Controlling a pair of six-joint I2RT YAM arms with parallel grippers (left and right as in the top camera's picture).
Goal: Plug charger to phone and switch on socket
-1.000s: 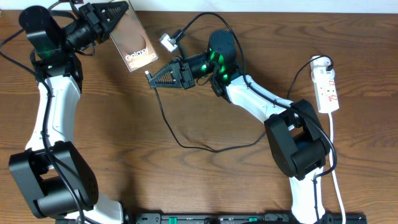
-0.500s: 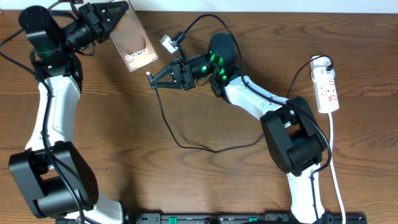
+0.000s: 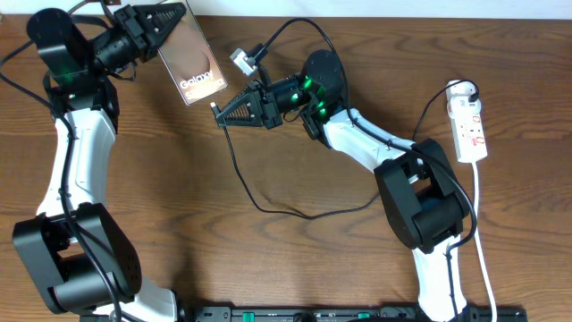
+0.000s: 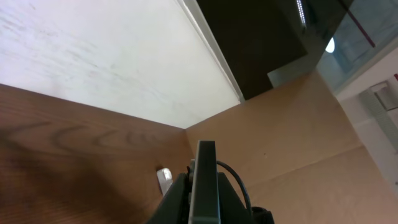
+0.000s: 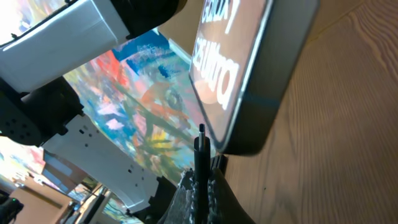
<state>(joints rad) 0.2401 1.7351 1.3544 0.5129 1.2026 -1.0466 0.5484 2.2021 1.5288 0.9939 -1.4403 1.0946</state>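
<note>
Overhead looks straight down on the desk (image 3: 268, 268); the right wrist camera sits close beside the phone (image 3: 190, 64), facing its edge; the left one looks away from it

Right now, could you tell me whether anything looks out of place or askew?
Nothing looks spilled or damaged. The phone is not lying flat: the jaws of the left gripper hold it tilted, and the charger tip in the right gripper points at its edge.
</note>
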